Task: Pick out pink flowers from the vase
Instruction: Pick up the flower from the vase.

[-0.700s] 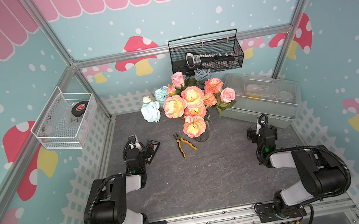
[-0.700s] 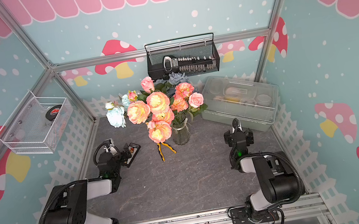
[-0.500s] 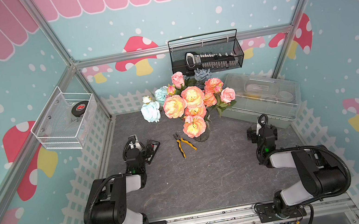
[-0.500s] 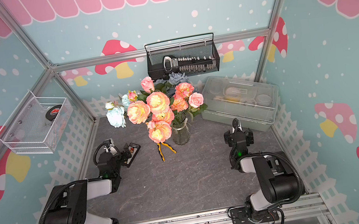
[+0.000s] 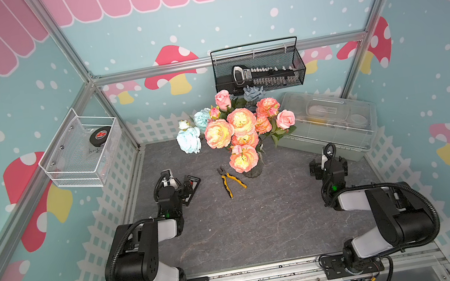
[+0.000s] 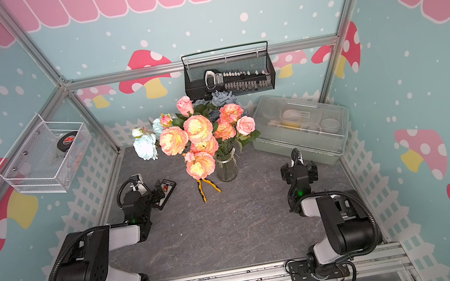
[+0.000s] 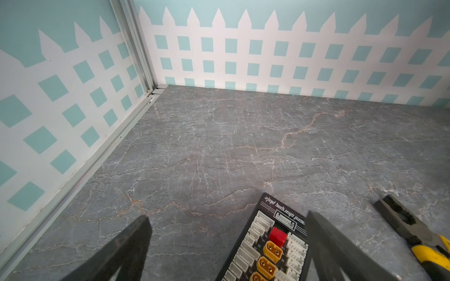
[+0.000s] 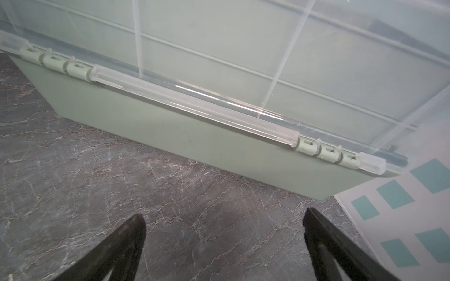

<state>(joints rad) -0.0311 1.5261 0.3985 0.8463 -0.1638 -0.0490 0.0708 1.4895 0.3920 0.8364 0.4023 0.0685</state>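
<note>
We see the pink flowers (image 5: 242,123) standing in the vase (image 6: 227,170) toward the back of the grey table (image 5: 260,218), just beside the pliers (image 5: 231,181). Our left gripper (image 7: 226,216) and right gripper (image 8: 222,217) sit low, well apart from it, jaws spread wide and grasping nothing.

The light was bright and even, with only soft shadows on the tabletop (image 5: 247,229). The wrist views bent things near their edges. Up close, the fingers (image 8: 121,248) of the right end effector (image 8: 224,214) looked blurry.
</note>
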